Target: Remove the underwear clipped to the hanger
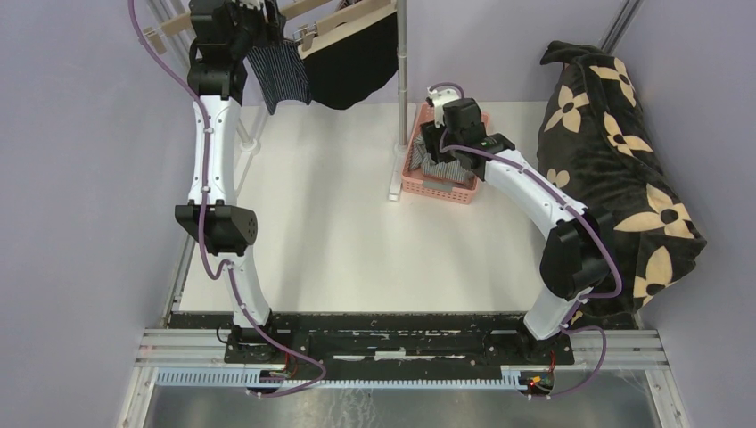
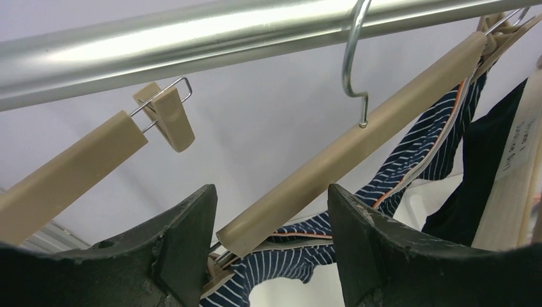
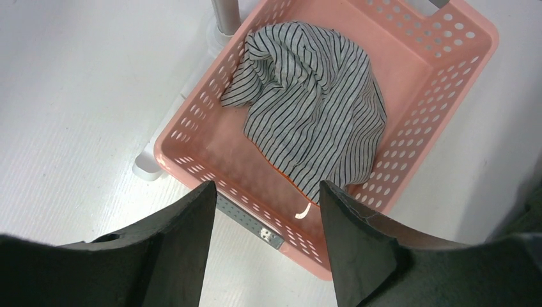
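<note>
- We see a smooth, shiny metal rail (image 2: 192, 35);
- a hanger (image 2: 396, 109) that looks to us like smooth, matt pale wood;
- navy briefs (image 2: 415, 153) of soft striped cloth;
- a glossy pink plastic basket (image 3: 441, 70);
- pale briefs (image 3: 313, 109) of thin, crumpled cloth.

I see the white table (image 1: 339, 232) carrying a pink basket (image 1: 437, 189) just right of centre, beside the rack's pole base (image 1: 393, 193).

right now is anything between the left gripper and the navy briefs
Only the hanger bar: it runs across the gap of the open left gripper, and the navy briefs hang from it just beyond. Nothing else visible is in the way.
</note>
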`<state>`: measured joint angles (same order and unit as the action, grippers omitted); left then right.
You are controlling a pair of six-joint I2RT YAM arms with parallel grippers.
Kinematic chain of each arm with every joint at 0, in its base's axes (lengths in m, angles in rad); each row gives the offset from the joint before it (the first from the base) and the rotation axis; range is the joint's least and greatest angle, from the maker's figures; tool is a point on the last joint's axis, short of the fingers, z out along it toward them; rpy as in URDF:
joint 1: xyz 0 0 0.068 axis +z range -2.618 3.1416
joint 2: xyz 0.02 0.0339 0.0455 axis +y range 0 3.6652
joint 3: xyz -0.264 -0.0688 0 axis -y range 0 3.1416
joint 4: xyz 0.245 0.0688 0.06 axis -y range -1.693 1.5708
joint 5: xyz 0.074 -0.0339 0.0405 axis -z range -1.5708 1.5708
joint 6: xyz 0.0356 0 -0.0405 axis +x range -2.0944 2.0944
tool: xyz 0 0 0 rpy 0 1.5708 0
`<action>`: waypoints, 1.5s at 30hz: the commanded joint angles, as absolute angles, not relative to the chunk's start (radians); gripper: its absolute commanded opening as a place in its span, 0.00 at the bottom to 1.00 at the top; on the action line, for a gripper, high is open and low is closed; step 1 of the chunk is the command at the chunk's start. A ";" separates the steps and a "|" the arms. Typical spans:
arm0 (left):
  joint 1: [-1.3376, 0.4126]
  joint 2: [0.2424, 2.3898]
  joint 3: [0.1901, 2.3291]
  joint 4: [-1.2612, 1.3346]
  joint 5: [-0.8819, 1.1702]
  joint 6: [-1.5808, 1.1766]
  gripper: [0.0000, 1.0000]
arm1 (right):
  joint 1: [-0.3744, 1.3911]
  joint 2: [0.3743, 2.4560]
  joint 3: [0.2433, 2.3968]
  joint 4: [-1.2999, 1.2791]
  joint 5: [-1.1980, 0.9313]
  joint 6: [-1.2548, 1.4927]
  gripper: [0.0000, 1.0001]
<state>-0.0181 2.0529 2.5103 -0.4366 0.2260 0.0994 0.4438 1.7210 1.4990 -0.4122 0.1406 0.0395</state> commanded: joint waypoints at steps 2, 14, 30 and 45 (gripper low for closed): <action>-0.013 2.055 2.524 -0.422 0.222 0.143 0.66 | 0.466 1.718 1.541 -0.398 0.150 0.025 0.68; -0.014 2.074 2.523 -0.380 0.290 0.095 0.50 | 0.489 1.726 1.547 -0.393 0.178 0.008 0.69; -0.013 2.093 2.492 -0.323 0.380 0.022 0.21 | 0.511 1.723 1.540 -0.382 0.178 -0.001 0.70; -0.014 2.100 2.451 -0.205 0.361 -0.088 0.31 | 0.524 1.718 1.515 -0.377 0.186 -0.024 0.70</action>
